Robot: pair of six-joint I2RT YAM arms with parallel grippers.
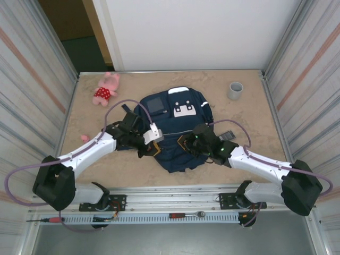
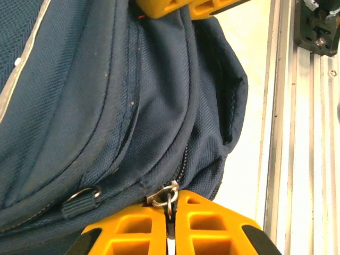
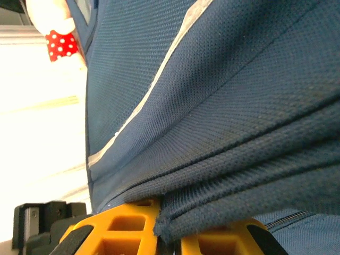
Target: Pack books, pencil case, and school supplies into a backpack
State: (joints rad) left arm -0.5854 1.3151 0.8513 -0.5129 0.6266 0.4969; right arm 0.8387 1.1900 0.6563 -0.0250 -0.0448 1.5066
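The navy backpack point(image 1: 175, 119) lies flat in the middle of the table, its white patches toward the far side. My left gripper point(image 2: 171, 206) is shut on the metal zipper pull point(image 2: 169, 195) at the bag's near left corner, also point(image 1: 150, 149). My right gripper point(image 3: 169, 239) is shut on a fold of the backpack's fabric point(image 3: 223, 212) near the lower middle of the bag point(image 1: 184, 142). A small dark grey flat rectangle of the school supplies point(image 1: 227, 136) lies just right of the bag, partly behind my right arm. The books and the pencil case are out of view.
A pink plush toy point(image 1: 106, 89) lies at the far left and a grey cup point(image 1: 235, 90) stands at the far right. A small pink thing point(image 1: 85, 138) sits by my left arm. A metal rail point(image 1: 170, 192) runs along the near edge, and corrugated walls close both sides.
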